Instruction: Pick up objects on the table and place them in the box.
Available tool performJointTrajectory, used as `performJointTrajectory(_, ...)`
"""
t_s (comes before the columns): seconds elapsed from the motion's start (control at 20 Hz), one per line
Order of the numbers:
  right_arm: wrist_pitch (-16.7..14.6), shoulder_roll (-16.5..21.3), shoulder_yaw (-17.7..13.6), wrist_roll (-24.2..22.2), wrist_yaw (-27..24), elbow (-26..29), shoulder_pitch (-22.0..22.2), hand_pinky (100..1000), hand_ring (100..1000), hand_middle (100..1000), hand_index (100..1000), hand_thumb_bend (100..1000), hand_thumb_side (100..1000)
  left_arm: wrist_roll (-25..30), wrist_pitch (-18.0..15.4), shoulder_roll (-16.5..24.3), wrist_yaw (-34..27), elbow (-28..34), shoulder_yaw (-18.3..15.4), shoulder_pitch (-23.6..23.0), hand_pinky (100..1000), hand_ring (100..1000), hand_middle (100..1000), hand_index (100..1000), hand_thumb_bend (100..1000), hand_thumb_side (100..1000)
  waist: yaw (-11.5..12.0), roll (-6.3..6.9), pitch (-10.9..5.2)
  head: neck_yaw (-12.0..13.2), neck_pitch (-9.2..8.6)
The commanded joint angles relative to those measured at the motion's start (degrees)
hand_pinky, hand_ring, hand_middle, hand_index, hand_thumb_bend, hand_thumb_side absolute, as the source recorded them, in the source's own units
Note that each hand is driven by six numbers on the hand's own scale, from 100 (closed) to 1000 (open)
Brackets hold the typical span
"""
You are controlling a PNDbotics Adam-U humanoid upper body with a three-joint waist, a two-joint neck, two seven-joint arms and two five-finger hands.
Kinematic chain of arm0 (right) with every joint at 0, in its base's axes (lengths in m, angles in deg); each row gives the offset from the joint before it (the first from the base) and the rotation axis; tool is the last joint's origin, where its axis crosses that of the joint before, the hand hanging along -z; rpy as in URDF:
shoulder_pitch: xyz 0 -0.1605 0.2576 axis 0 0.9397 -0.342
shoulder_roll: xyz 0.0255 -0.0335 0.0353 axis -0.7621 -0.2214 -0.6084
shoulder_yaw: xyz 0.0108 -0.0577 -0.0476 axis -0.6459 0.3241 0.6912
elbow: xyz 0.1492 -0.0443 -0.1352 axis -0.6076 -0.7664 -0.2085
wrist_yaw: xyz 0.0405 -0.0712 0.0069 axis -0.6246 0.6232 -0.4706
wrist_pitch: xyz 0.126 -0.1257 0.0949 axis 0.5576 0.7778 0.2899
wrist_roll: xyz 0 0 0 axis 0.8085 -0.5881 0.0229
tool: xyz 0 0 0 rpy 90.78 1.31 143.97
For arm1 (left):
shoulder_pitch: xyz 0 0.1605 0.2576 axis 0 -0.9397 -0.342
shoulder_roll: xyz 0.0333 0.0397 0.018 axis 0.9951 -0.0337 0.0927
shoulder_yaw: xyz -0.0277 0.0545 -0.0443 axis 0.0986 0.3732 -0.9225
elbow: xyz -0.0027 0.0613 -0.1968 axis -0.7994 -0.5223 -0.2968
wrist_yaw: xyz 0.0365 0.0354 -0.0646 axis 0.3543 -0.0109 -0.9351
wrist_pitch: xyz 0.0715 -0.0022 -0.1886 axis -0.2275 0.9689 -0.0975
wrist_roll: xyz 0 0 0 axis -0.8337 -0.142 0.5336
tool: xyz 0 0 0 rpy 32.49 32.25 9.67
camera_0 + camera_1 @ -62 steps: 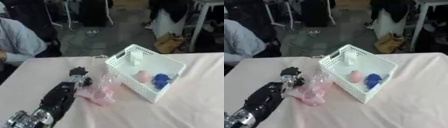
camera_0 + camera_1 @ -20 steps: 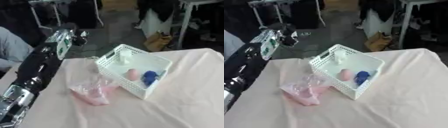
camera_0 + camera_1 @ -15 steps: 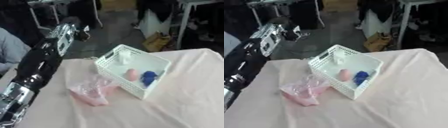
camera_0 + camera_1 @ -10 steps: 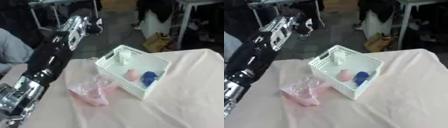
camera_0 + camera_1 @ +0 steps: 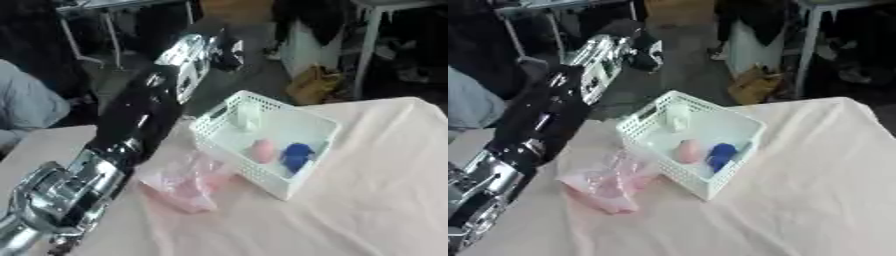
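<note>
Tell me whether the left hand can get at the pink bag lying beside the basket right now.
Probably yes, after a move. The left hand is raised high above the table, far from the pink bag. Nothing lies on the bag, and its near side is open.

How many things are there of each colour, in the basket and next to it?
White: 2, the basket and a small white thing inside it
Pink: 2, a pink thing in the basket and a pink bag on the table beside it
Blue: 1, a blue thing in the basket
Total: 5
</note>
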Motion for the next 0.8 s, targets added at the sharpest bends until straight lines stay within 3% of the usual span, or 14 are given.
performJointTrajectory(0.05, 0.30, 0.12, 0.34, -0.33, -0.85, 0.86, -1.51, 823, 893, 748, 717, 100, 649, -1.46, -0.55, -1.43, 1.11, -1.12, -0.56, 1.66, 100, 100, 100, 304, 100, 463, -0.44, 0.65, -1.64, 0.68, -0.76)
performJointTrajectory(0.5, 0.65, -1.10, 0.66, -0.44, -1.60, 0.86, -3.16, 823, 892, 748, 717, 100, 646, -6.76, -2.17, -6.43, 4.99, -6.86, -2.49, -1.20, 100, 100, 100, 310, 100, 466, -1.96, 0.77, -0.90, 1.33, -2.12)
performJointTrajectory(0.8, 0.63, -1.50, 0.79, -0.65, -1.86, 0.86, -3.70, 823, 892, 748, 717, 100, 646, -9.72, -3.48, -8.23, 7.35, -9.74, -3.82, -2.97, 100, 100, 100, 312, 100, 472, -2.40, 0.68, -0.43, 2.55, -1.90)
